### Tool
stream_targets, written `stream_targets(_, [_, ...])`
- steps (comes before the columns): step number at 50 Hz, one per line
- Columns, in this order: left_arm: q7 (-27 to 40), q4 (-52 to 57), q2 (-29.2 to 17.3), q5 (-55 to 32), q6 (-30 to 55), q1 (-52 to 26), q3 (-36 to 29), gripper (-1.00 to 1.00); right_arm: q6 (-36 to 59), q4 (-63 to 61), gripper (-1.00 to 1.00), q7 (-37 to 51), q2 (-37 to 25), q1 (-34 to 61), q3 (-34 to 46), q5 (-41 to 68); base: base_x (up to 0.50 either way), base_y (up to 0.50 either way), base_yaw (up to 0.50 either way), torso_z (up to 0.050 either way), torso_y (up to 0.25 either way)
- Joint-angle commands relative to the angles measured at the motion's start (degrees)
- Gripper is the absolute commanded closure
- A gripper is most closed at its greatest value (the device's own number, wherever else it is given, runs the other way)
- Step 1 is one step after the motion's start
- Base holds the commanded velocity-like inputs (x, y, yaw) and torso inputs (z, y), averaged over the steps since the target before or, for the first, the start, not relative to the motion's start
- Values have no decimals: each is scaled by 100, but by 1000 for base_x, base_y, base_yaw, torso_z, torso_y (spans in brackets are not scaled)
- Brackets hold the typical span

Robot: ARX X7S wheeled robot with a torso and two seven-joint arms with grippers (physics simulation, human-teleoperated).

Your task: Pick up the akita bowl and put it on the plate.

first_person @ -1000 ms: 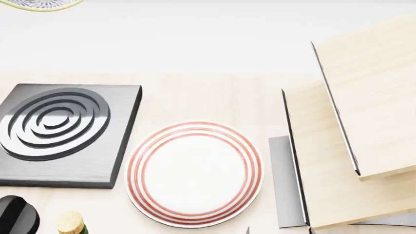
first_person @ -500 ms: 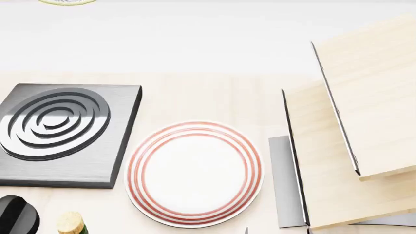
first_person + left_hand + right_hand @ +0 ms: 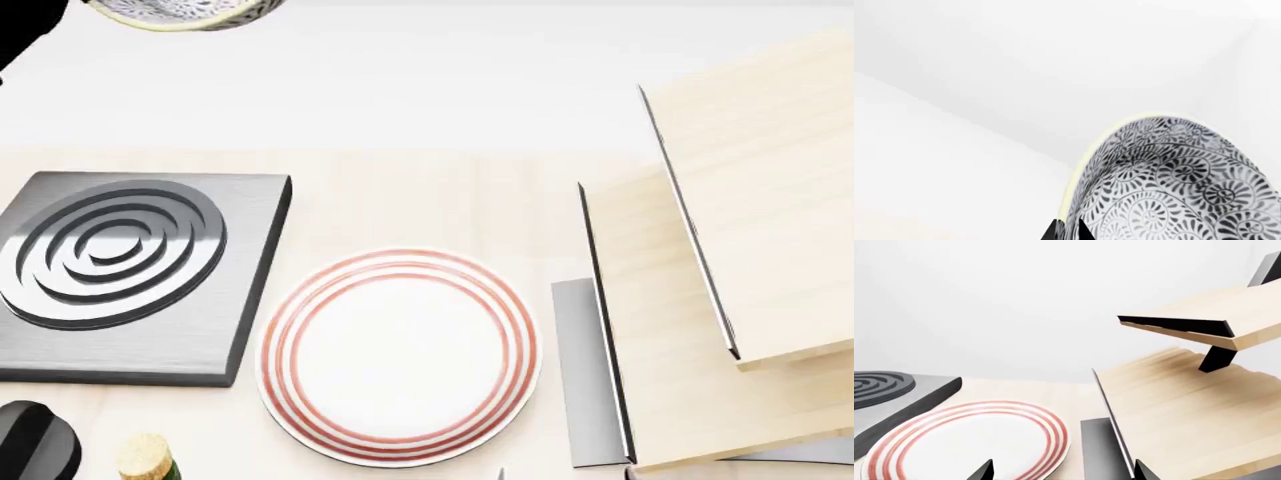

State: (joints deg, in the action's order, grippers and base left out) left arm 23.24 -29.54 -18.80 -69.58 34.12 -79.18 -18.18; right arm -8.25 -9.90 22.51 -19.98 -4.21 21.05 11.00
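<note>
Evidently the pick-up is done and the placing is left: the akita bowl (image 3: 187, 13) is off the table, high at the far edge of the head view, while the plate (image 3: 398, 356) lies bare on the counter between the stove burner (image 3: 127, 275) and the wooden rack (image 3: 727, 270). The left gripper (image 3: 1067, 231) appears closed on the bowl's rim, its dark tips just showing against the patterned wall. The plate sits well below and apart from it. The right gripper (image 3: 1061, 471) holds nothing, fingers spread wide, with the plate just before it.
</note>
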Motion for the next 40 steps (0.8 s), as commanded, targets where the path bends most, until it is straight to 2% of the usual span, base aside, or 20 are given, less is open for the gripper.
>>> stream_targets(1, [30, -116, 216, -183, 28, 27, 94, 100, 2, 45, -100, 9, 3, 24, 32, -11, 0, 0, 0, 0, 0])
stream_targets(11, [-21, -698, 397, -242, 640, -250, -238, 100, -1, 32, -100, 15, -13, 21, 50, -6, 0, 0, 0, 0, 0])
stream_targets(12, [-232, -656, 388, -233, 661, -249, -293, 100, 0, 36, -100, 15, -12, 24, 54, -7, 0, 0, 0, 0, 0])
stream_targets(16, [-122, -859, 472, -138, 647, -300, -368, 100, -1, 42, -100, 17, -11, 26, 73, -20, 0, 0, 0, 0, 0])
stream_targets(26, [-468, -1316, 626, 103, 817, -504, -742, 100, -1, 85, -100, 8, -1, 48, 119, -24, 0, 0, 0, 0, 1])
stream_targets(30, [-622, -1356, 613, -6, 1278, -582, -883, 100, -9, 111, -100, 4, 5, 54, 143, -37, 0, 0, 0, 0, 0])
stream_targets(31, [-549, -1543, 647, -230, 1362, -601, -690, 100, -4, 109, -100, 3, 4, 55, 147, -35, 0, 0, 0, 0, 0])
stream_targets(36, [-507, -1527, 628, -375, 1550, -595, -641, 100, -15, 174, -100, 1, 19, 83, 163, -38, 0, 0, 0, 0, 0])
stream_targets(39, [-79, -1760, 662, -594, 1684, -677, -437, 100, -18, 163, -100, 4, 12, 73, 173, -45, 0, 0, 0, 0, 3])
stream_targets(40, [-161, -1757, 665, -780, 1712, -637, -286, 100, -14, 154, -100, 2, 8, 72, 174, -37, 0, 0, 0, 0, 0])
